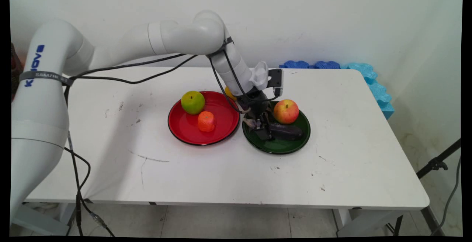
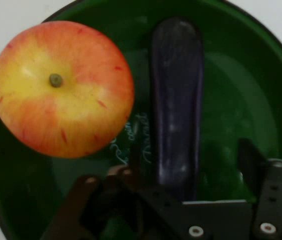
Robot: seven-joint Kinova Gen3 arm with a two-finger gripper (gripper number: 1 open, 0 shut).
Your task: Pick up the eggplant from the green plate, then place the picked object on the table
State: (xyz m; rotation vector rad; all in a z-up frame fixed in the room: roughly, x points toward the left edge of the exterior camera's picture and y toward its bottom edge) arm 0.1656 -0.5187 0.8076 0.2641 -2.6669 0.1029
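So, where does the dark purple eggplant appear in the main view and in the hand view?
Main view: the eggplant lies on the green plate, right of centre, below the apple.
Hand view: it runs upright through the middle, right of the apple.
Shared landmark: the apple on the green plate.

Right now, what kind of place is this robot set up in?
Probably a robotics lab or test room: a bare white table against a plain wall, toy-like fruit on a red plate and green plate, blue foam mats, and a stand leg.
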